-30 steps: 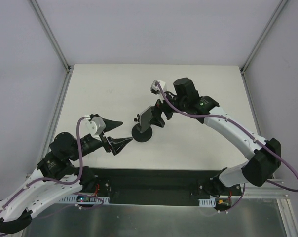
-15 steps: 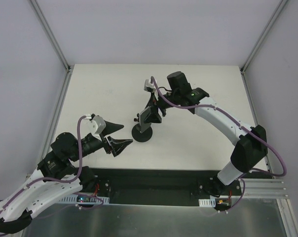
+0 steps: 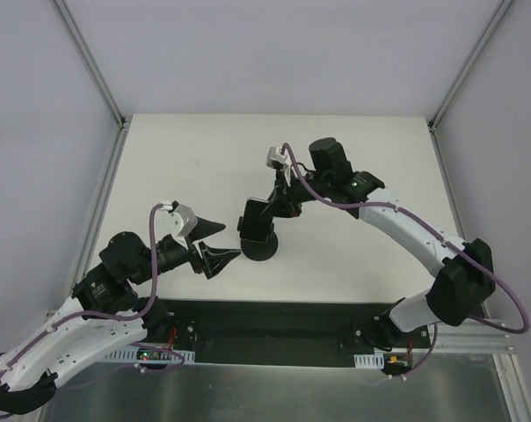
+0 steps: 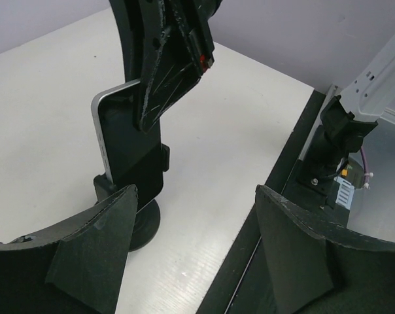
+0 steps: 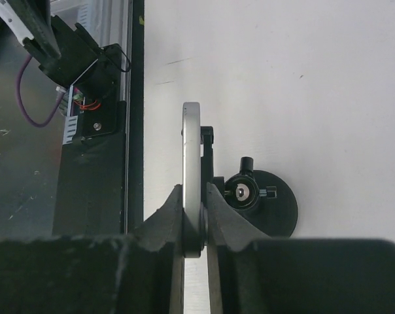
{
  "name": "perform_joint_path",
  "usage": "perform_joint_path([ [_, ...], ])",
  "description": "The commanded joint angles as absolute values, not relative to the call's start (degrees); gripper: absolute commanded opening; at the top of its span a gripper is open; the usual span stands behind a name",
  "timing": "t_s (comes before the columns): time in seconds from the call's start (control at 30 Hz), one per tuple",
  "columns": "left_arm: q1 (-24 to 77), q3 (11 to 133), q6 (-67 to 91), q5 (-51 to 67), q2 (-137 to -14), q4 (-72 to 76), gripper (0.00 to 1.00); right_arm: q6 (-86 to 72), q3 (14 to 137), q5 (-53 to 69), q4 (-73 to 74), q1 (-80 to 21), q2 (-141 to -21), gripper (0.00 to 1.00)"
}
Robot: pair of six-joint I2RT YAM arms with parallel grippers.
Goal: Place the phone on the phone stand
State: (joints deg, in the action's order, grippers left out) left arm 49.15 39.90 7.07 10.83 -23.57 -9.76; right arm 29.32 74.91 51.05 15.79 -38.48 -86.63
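The right end effector (image 5: 192, 196) grasps the phone (image 5: 191, 150) by its top edge, long axis vertical, back against the stand (image 5: 263, 203). The left end effector (image 3: 223, 239) hovers released nearby.

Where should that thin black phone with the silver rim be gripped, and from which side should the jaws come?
Pinch the thin black silver-rimmed phone across its two flat faces near the top edge, coming from the right side, nearly level. It stands on edge, and the black round-based phone stand crowds its lower part. The right gripper pinches it this way.
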Motion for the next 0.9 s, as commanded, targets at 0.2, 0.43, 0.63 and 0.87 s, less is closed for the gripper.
perform_joint_path([
  [0.2, 49.3, 39.9, 8.2, 12.0, -25.1, -6.9, 0.71, 13.5, 64.0, -7.7, 19.2, -36.6, -63.6, 0.01],
  [0.43, 49.3, 40.8, 6.9, 14.0, -29.0, -6.0, 0.71, 4.6, 55.4, -25.6, 29.8, -17.1, -47.4, 0.01],
  [0.63, 49.3, 42.8, 6.0, 16.6, -32.2, -5.1, 0.71, 2.3, 56.1, -44.6, 37.2, -9.5, -39.7, 0.01],
  [0.87, 49.3, 43.2, 6.4, 19.9, -34.8, -3.2, 0.71, 0.2, 52.9, -37.5, 37.1, 1.0, -36.6, 0.01],
])
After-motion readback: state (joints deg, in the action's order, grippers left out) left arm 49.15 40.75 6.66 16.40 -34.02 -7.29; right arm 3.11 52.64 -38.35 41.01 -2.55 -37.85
